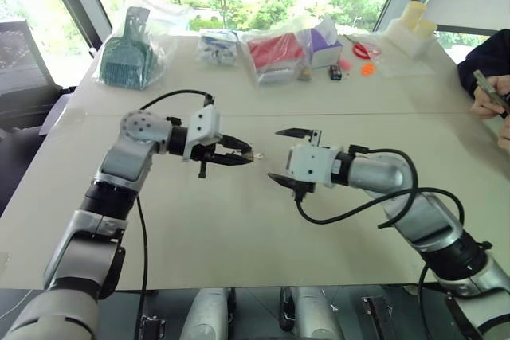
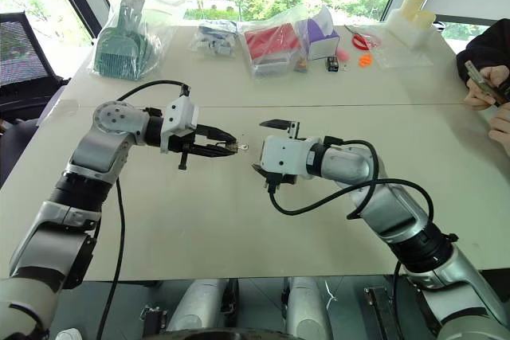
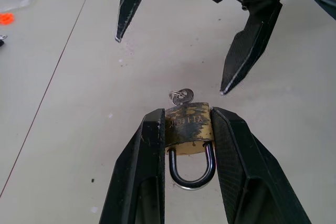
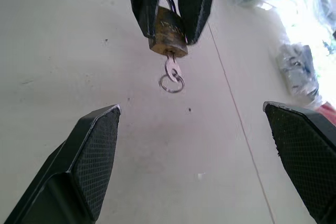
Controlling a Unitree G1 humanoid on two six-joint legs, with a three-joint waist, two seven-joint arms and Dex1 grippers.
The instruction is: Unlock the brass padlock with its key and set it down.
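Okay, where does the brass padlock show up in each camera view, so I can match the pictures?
Left eye view: brass padlock at the left gripper tip, mid-picture.
Right eye view: at the same tip, left of centre.
Left wrist view: low centre, clamped between the fingers, shackle toward the camera.
Right wrist view: top centre, key hanging below.
Shared landmark: the open right gripper facing it.

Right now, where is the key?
The key sits in the bottom of the brass padlock, which the left tool clamps above the table, just short of the open right tool.
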